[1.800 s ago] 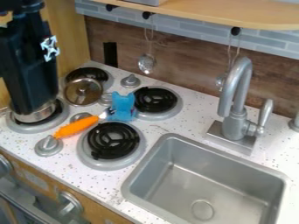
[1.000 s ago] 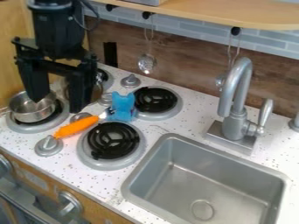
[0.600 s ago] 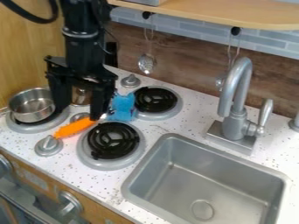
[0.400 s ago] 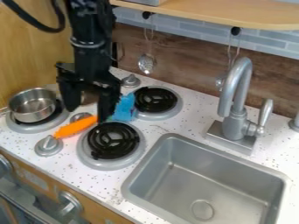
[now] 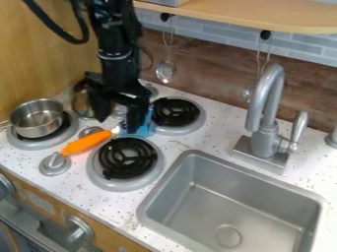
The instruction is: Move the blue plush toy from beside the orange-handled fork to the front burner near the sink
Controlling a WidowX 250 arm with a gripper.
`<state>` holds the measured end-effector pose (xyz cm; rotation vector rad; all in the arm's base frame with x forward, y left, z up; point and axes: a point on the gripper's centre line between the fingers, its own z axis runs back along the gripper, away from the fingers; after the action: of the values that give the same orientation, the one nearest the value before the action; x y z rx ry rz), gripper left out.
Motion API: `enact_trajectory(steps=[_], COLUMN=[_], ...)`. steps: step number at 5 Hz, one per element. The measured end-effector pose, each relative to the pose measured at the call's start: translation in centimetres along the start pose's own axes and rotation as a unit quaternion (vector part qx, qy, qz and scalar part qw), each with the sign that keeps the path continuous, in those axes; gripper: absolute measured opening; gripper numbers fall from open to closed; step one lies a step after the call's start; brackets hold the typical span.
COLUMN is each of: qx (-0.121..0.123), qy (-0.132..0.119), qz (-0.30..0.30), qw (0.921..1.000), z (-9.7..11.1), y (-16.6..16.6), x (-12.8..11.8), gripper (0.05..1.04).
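The black gripper [image 5: 117,127] hangs over the stove between the burners, open, its two fingers apart with nothing held between them. Its right finger stands in front of a blue toy [image 5: 146,129], partly hiding it; whether they touch I cannot tell. Just below the fingers lies an orange-handled utensil [image 5: 86,142], its metal end close to the blue toy. To the left, a small metal pot [image 5: 37,118] rests on the left burner. A round lid [image 5: 82,104] at the back left is partly covered by the gripper.
Black coil burners [image 5: 127,158] surround the utensil, with a grey knob [image 5: 54,163] at the front left. The sink [image 5: 230,202] takes up the lower right, with a tall faucet [image 5: 266,113] behind it. A ladle [image 5: 165,72] hangs on the back wall.
From above the pot at the left, the gripper has moved right to the blue toy, uncovering the pot. The pot, utensil and blue toy look unmoved.
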<state>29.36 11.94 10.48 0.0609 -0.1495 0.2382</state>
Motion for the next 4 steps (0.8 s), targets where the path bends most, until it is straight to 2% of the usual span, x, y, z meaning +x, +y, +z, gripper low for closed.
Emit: enact_trajectory(steps=[2, 3, 4], qx=[-0.006, 0.007, 0.024], qy=[0.004, 0.009, 0.01], qz=[0.002, 0.008, 0.013], qw=[1.0, 0.9999, 0.9996], z=[-4.5, -6.0, -6.3], y=[0.6, 1.4, 2.4], x=[2.5, 2.8, 2.7], gripper=[1.001, 1.001, 1.001])
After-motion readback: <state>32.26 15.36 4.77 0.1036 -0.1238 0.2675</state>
